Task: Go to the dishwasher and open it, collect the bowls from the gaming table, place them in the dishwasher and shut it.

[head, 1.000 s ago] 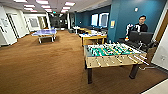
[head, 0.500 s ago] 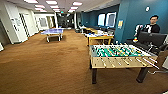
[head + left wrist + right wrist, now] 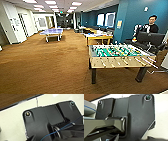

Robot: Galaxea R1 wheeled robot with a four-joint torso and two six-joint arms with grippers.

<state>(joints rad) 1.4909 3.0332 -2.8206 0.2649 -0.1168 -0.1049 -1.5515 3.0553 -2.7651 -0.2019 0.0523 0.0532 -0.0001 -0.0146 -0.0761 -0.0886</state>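
Observation:
I stand on the brown carpet of a wide office hall. The gaming table [image 3: 99,36], white-topped with a yellow edge and small things on it, stands at the middle right by the blue wall, beyond the green foosball table [image 3: 117,56]. From here I cannot make out any bowls on it. The dishwasher is out of view. Both wrist views look onto my own dark plates over a white surface.
The foosball table stands close on my right with rods sticking out. Behind it a person [image 3: 151,25] stands at a dark control rig [image 3: 147,40]. A blue ping-pong table [image 3: 52,32] stands far back left. Open carpet [image 3: 50,65] stretches ahead and to the left.
The whole head picture has shifted a little as I drive. The foosball table now looks slightly nearer and the ping-pong table sits a bit further right.

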